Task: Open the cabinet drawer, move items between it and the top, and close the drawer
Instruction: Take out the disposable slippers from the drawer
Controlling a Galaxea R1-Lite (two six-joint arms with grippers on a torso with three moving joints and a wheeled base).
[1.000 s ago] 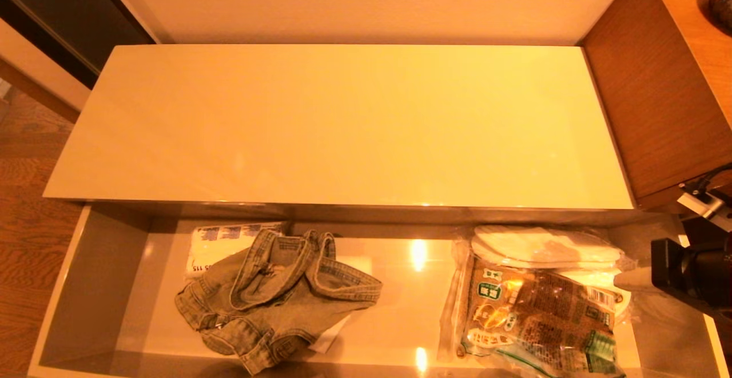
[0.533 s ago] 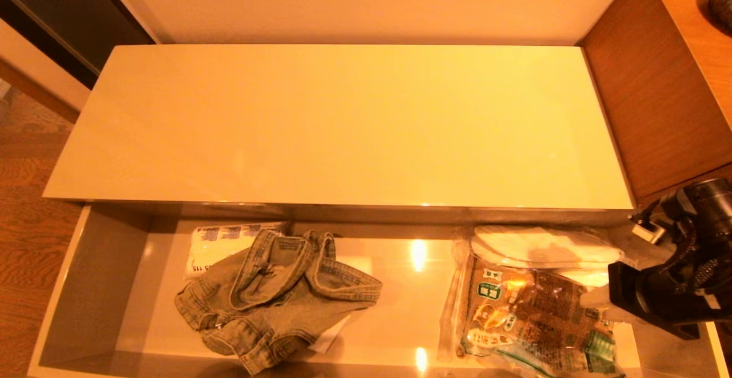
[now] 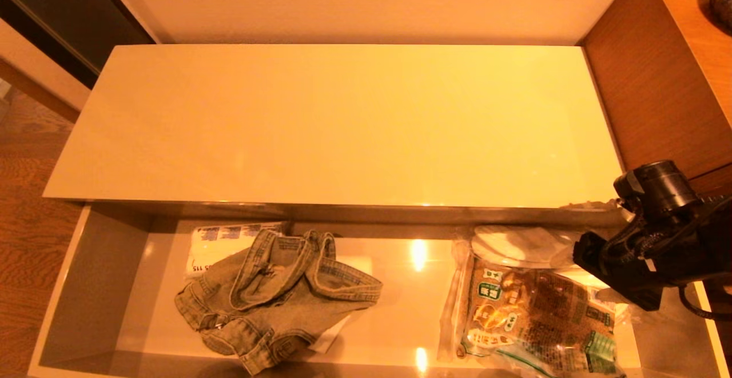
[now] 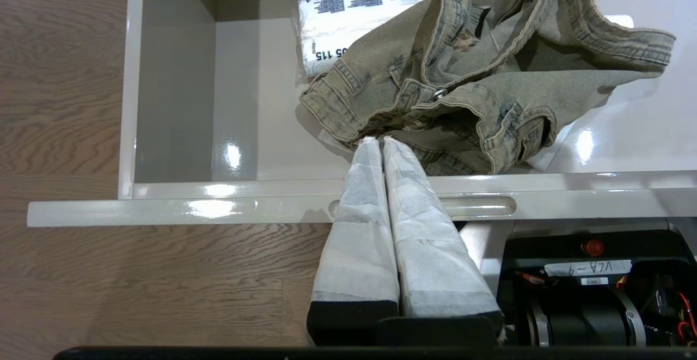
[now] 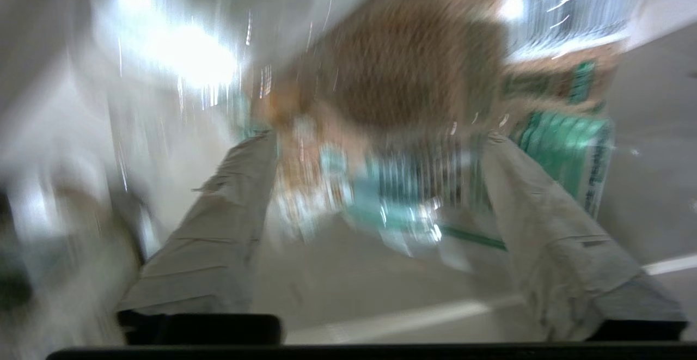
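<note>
- Looking down in the head view, the cabinet's glossy beige top (image 3: 343, 120) fills the middle of the frame, a pale wall (image 3: 366, 0) runs along the upper edge, and wood-grain floor (image 3: 26, 212) shows at the left.
- A taller brown wooden unit (image 3: 657, 80) stands against the cabinet's right end, in the upper right of the frame.
- Below the top, the drawer (image 3: 97, 275) stands pulled open across the lower part of the frame, its glossy floor throwing back two lamp glints.
- In the drawer's left half lies the crumpled denim garment (image 3: 274, 295), overlapping a white tissue pack (image 3: 220, 243) behind it.
- In the right half, the wrapped white slippers (image 3: 514, 243) lie toward the back with a brown printed food bag (image 3: 537, 318) partly over them.
- The right gripper (image 3: 606, 295) reaches in from the right edge over the food bag's right end; its black wrist hides the fingers here.
- Left wrist view: the left gripper (image 4: 374, 141) has its two wrapped fingers pressed together, holding nothing, tips over the drawer's front rail beside the denim; wood floor lies at the left.
- Right wrist view: heavily blurred; the right gripper's fingers (image 5: 218, 235) stand wide apart, nothing between them, with the food bag (image 5: 414, 71) ahead on the grey drawer floor.
</note>
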